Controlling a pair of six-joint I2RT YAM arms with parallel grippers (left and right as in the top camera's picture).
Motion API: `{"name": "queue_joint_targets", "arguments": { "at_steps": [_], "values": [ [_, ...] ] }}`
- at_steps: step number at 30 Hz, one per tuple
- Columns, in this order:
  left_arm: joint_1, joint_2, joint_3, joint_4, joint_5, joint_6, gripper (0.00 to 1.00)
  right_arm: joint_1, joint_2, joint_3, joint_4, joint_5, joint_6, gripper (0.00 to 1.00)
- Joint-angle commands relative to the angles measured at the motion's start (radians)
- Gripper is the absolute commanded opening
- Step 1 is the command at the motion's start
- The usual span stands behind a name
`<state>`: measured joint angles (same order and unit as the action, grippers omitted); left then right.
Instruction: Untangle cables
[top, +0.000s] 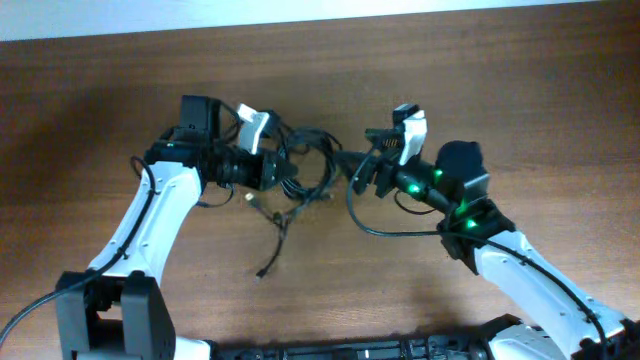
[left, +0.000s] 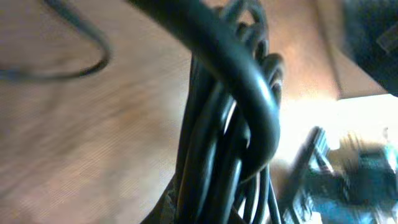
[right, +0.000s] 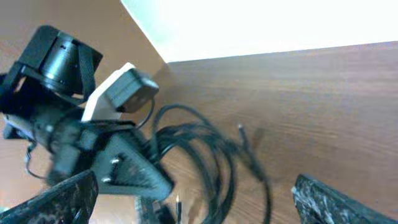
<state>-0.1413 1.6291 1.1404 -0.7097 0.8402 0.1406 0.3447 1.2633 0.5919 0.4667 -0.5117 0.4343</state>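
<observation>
No legible text or markings

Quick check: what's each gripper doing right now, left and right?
Left gripper: closed on the cables.
Right gripper: open, holding nothing.

Two arms are being shown at one table (top: 500, 90): the left arm (top: 150, 215) and the right arm (top: 530, 270). Two grippers are being counted, one per arm: the left gripper (top: 280, 170) and the right gripper (top: 358, 178). Two black cameras are being carried, the left wrist camera (top: 254, 126) and the right wrist camera (top: 409, 126). One tangled bundle of cables (top: 305, 165) is being shown; its strands are being overlapped too closely for a number to be given. Two loose ends are being made out below the bundle: one pale plug (top: 247, 200) and one dark tip (top: 262, 272).
</observation>
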Motion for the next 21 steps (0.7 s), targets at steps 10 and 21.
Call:
{"name": "queue_joint_targets", "arguments": {
  "at_steps": [10,21],
  "values": [
    [-0.041,-0.006,0.005,-0.332,-0.004,0.582,0.06,-0.044,0.085,0.001,-0.220,-0.671,-0.225,0.90],
    [-0.042,-0.006,0.005,-0.286,0.021,0.450,0.07,0.045,0.096,0.001,-0.269,-0.384,-0.224,0.79]
  ]
}}
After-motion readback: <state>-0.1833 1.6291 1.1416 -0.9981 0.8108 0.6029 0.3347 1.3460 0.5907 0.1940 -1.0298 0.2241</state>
